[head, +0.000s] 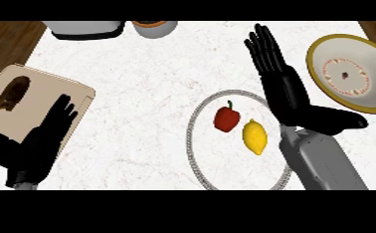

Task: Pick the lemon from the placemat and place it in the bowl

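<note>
lemon [255,136] lies beside red pepper [227,118] on round placemat [192,132]; right hand [283,85] above, fingers straight; left hand [44,137] resting open; bowl [317,65] right.

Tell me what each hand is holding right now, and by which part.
Nothing is held. The right hand is open, fingers straight, beside the lemon on the round placemat. The left hand rests open at the lower left.

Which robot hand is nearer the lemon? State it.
Right. The right robot hand is open just beside the lemon, up and to its right; the left robot hand rests far left.
</note>
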`<state>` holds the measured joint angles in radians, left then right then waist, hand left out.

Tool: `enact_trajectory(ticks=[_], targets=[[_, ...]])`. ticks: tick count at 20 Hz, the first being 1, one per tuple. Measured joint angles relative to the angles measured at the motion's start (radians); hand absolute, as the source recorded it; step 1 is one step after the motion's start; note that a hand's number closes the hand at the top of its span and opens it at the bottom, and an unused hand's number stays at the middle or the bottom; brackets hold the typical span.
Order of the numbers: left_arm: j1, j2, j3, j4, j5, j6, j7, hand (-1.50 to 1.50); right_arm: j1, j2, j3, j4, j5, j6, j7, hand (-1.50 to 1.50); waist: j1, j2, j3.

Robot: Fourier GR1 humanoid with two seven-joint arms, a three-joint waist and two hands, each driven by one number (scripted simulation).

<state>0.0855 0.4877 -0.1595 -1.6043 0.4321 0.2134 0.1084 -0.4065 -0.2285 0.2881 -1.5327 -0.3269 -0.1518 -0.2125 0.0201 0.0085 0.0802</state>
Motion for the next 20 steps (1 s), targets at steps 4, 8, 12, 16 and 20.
enact_trajectory(ticks=[4, 8, 12, 16, 20], targets=[[-0.059, 0.043, 0.018, -0.024, -0.073, 0.043, -0.011, 0.00, 0.014, -0.040, -0.005, 0.040, -0.108, 0.187, -0.009, 1.50, -0.003, 0.002, -0.046], [-0.134, 0.072, 0.029, -0.043, -0.148, 0.084, -0.036, 0.00, 0.020, -0.163, -0.036, 0.136, -0.092, 0.301, -0.025, -1.50, -0.020, 0.011, -0.064], [-0.203, 0.060, -0.004, -0.032, -0.217, 0.121, -0.029, 0.00, 0.040, -0.227, -0.126, 0.332, -0.136, 0.469, -0.186, -1.50, -0.016, 0.015, -0.070], [-0.256, 0.038, -0.029, -0.003, -0.259, 0.140, -0.016, 0.00, 0.031, -0.315, -0.132, 0.439, -0.058, 0.648, -0.384, -1.50, -0.011, 0.011, -0.073], [-0.286, 0.018, -0.045, 0.016, -0.288, 0.154, -0.004, 0.00, -0.001, -0.425, -0.115, 0.485, 0.067, 0.670, -0.455, -1.50, -0.008, 0.005, -0.076]])
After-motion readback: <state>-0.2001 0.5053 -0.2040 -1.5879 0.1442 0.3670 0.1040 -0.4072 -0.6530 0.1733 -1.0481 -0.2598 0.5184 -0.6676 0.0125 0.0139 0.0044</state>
